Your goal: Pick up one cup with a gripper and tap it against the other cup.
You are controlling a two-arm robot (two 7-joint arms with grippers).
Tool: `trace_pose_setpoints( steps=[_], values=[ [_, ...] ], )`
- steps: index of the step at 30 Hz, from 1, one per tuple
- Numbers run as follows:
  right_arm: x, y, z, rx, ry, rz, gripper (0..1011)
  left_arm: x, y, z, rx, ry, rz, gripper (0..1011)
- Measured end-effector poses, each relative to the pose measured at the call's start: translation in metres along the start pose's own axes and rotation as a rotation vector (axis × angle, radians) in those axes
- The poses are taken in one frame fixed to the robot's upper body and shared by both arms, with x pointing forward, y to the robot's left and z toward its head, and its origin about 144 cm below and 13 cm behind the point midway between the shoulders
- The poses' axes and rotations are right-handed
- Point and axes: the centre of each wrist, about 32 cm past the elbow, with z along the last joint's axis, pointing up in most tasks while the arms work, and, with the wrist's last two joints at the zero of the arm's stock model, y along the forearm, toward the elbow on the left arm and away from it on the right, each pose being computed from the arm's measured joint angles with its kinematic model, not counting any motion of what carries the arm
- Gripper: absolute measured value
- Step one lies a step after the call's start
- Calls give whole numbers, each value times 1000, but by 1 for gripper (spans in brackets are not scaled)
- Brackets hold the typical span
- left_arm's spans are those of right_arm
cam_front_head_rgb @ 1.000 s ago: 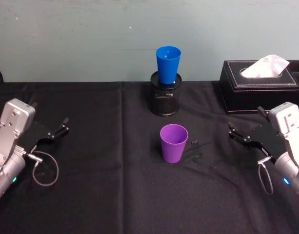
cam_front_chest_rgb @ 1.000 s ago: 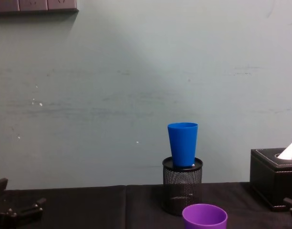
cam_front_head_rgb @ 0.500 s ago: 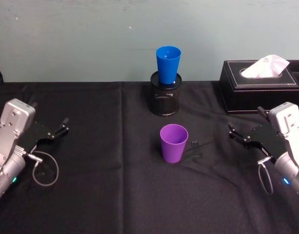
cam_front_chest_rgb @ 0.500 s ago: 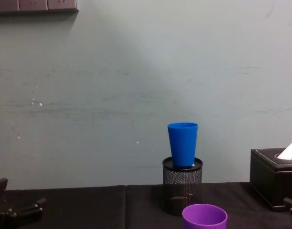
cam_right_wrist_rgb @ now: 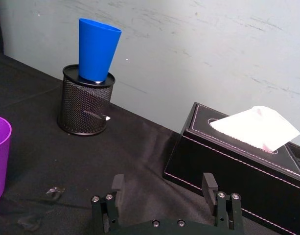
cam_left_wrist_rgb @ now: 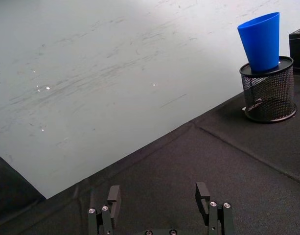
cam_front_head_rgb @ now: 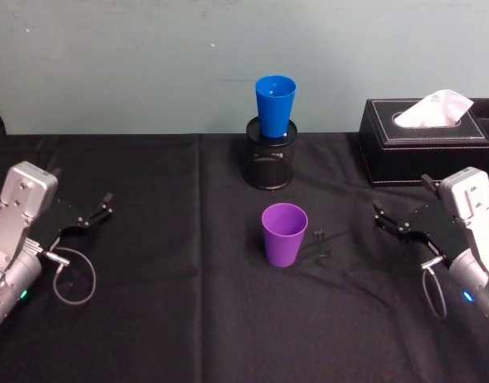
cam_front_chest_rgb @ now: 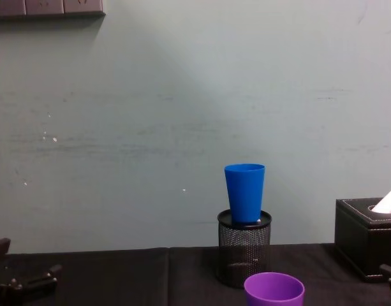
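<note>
In the head view, the purple tapered plastic tumbler (cam_front_head_rgb: 285, 234) stands upright on the black-clothed bench (cam_front_head_rgb: 172, 319), just below the frame's centre, touched by neither gripper. Above it in the frame, the bright blue tapered plastic tumbler (cam_front_head_rgb: 275, 104) sits upright on the flat top of an upturned black mesh cylinder holder (cam_front_head_rgb: 269, 166), close to the pale wall (cam_front_head_rgb: 108, 64). A black stitched tissue box (cam_front_head_rgb: 419, 144) with a white tissue occupies the upper right. The left gripper (cam_front_head_rgb: 95, 210), black on a silver arm, lies at the left edge, well apart from both tumblers. The right gripper (cam_front_head_rgb: 381, 217) lies at the right edge, below the tissue box.

In the left wrist view, the left jaws stand apart along the bottom edge, with the blue tumbler and holder at the upper right.

In the right wrist view, the right jaws stand apart at the bottom. The purple tumbler is cut by the left edge and the tissue box fills the right.

In the chest view, the purple tumbler's rim shows at the bottom, right of centre, with the blue tumbler just above it.
</note>
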Motion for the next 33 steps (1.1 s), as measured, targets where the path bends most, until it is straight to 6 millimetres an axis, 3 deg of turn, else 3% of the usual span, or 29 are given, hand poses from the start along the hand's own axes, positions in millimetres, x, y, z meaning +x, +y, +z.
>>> trace_pose_setpoints(
  steps=[33],
  values=[
    [0,0,0,0,0,0,1003,0,0,0,0,0,0,1000]
  ],
)
